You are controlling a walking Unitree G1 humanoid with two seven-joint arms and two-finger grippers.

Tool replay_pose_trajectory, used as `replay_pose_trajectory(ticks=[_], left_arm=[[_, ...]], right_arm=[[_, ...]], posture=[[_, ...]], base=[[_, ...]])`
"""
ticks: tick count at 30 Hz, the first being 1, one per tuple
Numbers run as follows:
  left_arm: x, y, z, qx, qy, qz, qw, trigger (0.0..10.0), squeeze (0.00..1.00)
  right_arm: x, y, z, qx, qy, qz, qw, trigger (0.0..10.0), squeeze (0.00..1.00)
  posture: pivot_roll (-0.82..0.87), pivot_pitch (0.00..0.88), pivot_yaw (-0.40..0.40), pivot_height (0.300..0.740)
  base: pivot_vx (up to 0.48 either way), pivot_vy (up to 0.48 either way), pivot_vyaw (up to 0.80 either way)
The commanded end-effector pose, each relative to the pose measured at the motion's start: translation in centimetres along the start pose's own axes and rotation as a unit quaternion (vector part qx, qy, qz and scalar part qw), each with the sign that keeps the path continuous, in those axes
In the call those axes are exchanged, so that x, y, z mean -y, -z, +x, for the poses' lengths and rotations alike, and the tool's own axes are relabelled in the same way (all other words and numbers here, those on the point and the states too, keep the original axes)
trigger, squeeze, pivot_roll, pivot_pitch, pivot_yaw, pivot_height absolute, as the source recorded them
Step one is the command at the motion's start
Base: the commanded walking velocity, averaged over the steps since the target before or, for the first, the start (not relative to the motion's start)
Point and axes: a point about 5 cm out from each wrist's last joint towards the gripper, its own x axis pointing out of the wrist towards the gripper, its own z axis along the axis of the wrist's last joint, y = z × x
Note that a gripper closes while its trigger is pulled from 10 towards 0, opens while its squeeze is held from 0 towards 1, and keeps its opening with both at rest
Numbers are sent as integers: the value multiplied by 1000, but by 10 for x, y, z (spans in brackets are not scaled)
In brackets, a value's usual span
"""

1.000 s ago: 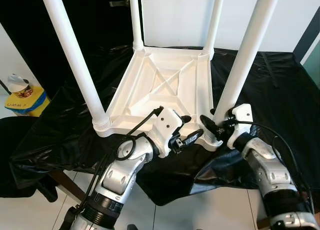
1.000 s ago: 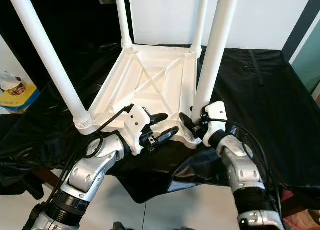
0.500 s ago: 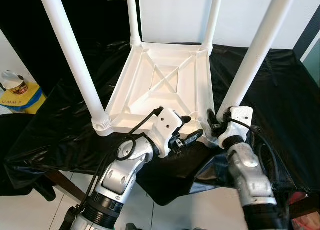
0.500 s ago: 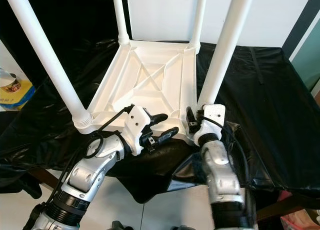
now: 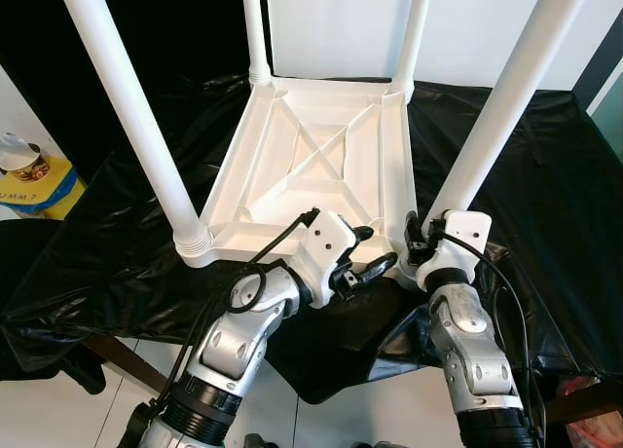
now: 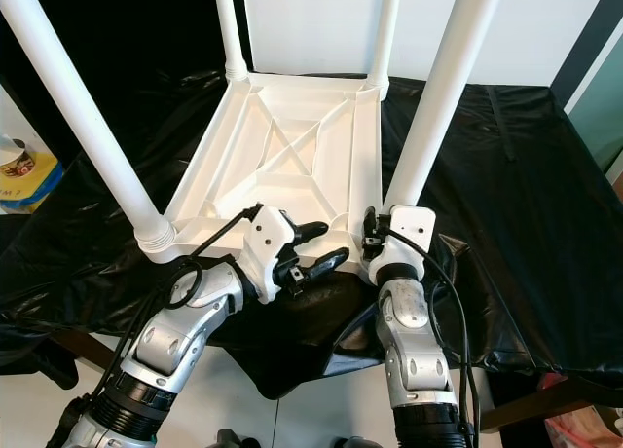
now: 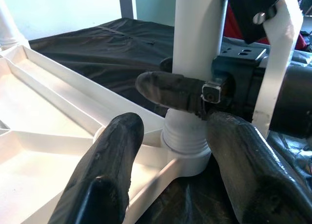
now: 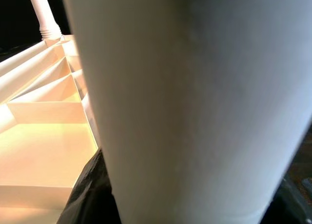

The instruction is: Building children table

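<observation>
Left eye view: an upturned white children's table [image 5: 321,161] lies on the black-draped bench [image 5: 526,166], four legs up. At 5 o'clock, the right end effector [image 5: 421,245] is clenched around the near-right leg [image 5: 496,117] at its base. The left end effector [image 5: 365,251], at 6 o'clock, is released beside the table's near edge.

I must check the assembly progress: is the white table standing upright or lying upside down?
Upside down. The white table lies with its ribbed underside facing up on the black cloth, and its four legs point upward.
</observation>
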Motion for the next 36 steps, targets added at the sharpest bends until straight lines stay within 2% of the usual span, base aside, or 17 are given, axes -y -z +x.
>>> replay_pose_trajectory(ticks=[1,6,7,8,12,19,20,21,22,25,27,28,30,31,33,34,36], left_arm=[[2,3,0,-3,10,-7,1000,10000,0],[3,3,0,-3,9,-8,1000,10000,0],[3,3,0,-3,8,-8,1000,10000,0],[3,3,0,-3,8,-8,1000,10000,0],[3,3,0,-3,6,-9,1000,10000,0],[1,2,0,-1,5,-6,1000,10000,0],[1,2,0,-1,5,-6,1000,10000,0],[1,2,0,-1,5,-6,1000,10000,0],[0,1,1,0,7,-5,1000,10000,0],[0,1,2,0,10,-3,1000,10000,0],[0,1,3,1,18,-1,1000,10000,0],[0,1,3,1,18,-1,1000,10000,0],[1,1,5,1,24,1,1000,10000,0],[1,1,5,1,24,1,1000,10000,0],[1,0,6,2,28,3,1000,10000,0],[1,0,6,2,28,5,1000,10000,0],[0,0,6,2,28,6,1000,10000,0]], right_arm=[[2,16,-4,-44,5,13,999,10000,0],[3,14,-4,-40,1,10,999,10000,0],[3,13,-4,-39,-1,10,999,10000,455],[4,12,-4,-37,-4,9,999,10000,1000],[6,9,-4,-29,-16,9,999,10000,1000],[18,0,-8,-9,-101,20,995,10000,1000],[21,-1,-9,-10,-122,16,992,10000,675],[21,-1,-9,-10,-122,16,992,10000,675],[28,-3,-9,-8,-159,4,987,10000,0],[36,-6,-7,-7,-199,-18,980,10000,0],[43,-7,-1,-18,-255,-48,966,10000,0],[43,-7,-1,-18,-255,-48,966,10000,0],[45,-8,6,-28,-297,-70,952,10000,0],[45,-8,6,-28,-297,-70,952,10000,0],[45,-7,12,-33,-328,-84,941,10000,0],[43,-6,15,-35,-339,-94,935,9216,0],[42,-5,16,-36,-345,-100,933,9216,0]], posture=[[-145,118,2,740],[-143,119,0,740],[-143,119,0,740],[-141,119,-4,740],[-140,118,-7,740],[-141,107,-8,740],[-145,102,-6,740],[-145,102,-6,740],[-151,98,-3,740],[-157,93,0,740],[-166,82,5,740],[-166,82,5,740],[-169,75,5,740],[-169,75,5,740],[-166,69,2,740],[-161,67,0,740],[-161,67,0,740]], base=[[0,0,0],[0,0,0],[0,0,0],[0,0,0],[0,0,0],[0,0,0],[0,0,0],[0,0,0],[0,0,0],[0,0,0],[0,0,0],[0,0,0],[0,0,0],[0,0,0],[0,0,0],[0,0,0],[0,0,0]])
